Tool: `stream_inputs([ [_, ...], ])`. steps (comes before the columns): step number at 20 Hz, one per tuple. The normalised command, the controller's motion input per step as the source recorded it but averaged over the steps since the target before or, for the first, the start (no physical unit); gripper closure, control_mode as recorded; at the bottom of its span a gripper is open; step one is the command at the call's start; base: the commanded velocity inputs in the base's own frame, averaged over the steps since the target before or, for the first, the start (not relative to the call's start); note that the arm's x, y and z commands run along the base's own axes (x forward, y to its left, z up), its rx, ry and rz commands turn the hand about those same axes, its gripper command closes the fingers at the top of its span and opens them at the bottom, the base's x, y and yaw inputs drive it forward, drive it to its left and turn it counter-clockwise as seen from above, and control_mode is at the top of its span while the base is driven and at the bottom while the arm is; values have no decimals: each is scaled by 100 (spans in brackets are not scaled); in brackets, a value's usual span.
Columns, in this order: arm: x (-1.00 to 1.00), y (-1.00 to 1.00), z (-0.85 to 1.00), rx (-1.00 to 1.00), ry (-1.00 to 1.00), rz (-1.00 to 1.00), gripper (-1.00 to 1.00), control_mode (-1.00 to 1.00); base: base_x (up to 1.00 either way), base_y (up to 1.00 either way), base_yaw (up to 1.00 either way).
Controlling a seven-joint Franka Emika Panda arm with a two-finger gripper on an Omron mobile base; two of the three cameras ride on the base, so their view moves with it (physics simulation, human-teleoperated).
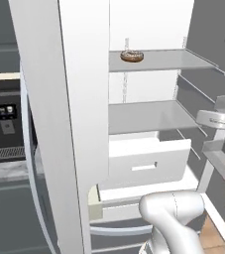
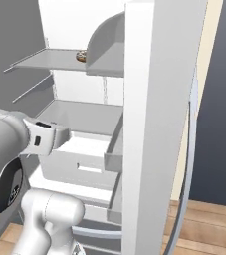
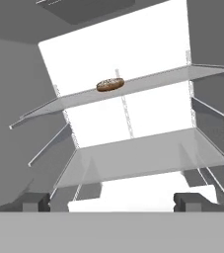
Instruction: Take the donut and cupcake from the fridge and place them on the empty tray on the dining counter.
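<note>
The donut lay on the fridge's upper shelf; the claw stood wide and empty below it. Rising carelessly, a fingertip might strike the shelf edge.

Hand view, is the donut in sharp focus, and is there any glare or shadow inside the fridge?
Hand view: the donut is crisp on the upper shelf, the back wall flat bright white without glare. Left base view: the donut is small but clear, with only soft grey shading on the fridge side wall.
</note>
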Motion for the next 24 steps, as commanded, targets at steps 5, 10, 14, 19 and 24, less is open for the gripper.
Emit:
stream_inputs([
  [5,0,0,0,0,0,0,-100,100,100,20,0],
  [10,0,0,0,0,0,0,-100,100,68,12,0],
  [14,0,0,0,0,0,0,-100,100,17,0,0],
  [19,8,6,4,0,7,0,-100,-100,9,0,0],
  [24,3,44,41,-15,2,0,-100,-100,0,0,0],
])
